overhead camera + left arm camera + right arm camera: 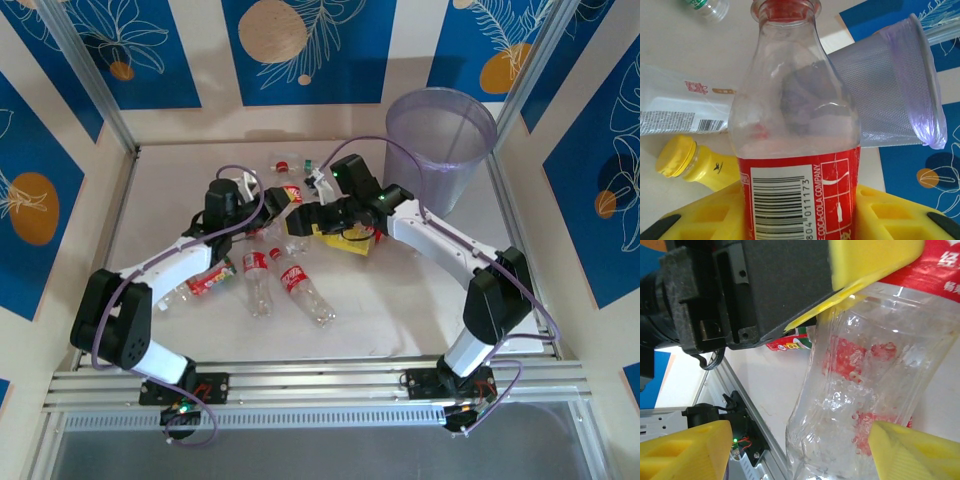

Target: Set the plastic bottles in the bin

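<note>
A clear cola bottle [795, 115] with a red label and red neck ring sits between the yellow fingers of my left gripper [800, 212], which is shut on its label band. In the top view this bottle [292, 194] hangs over the table's middle, where the left gripper [277, 205] and right gripper [306, 217] meet. My right gripper [802, 455] is open, its yellow fingers [685, 450] spread either side of the bottle's clear lower body [865, 400]. The pale-purple bin [440, 145] stands at the back right, and the left wrist view shows this bin [890, 90] beyond the bottle.
Two red-labelled bottles lie on the table in front, and a red-and-green packet by the left arm. A yellow bottle [690, 162] lies under the grippers. Further back lie a clear bottle [279, 165] and a green-capped one [312, 168].
</note>
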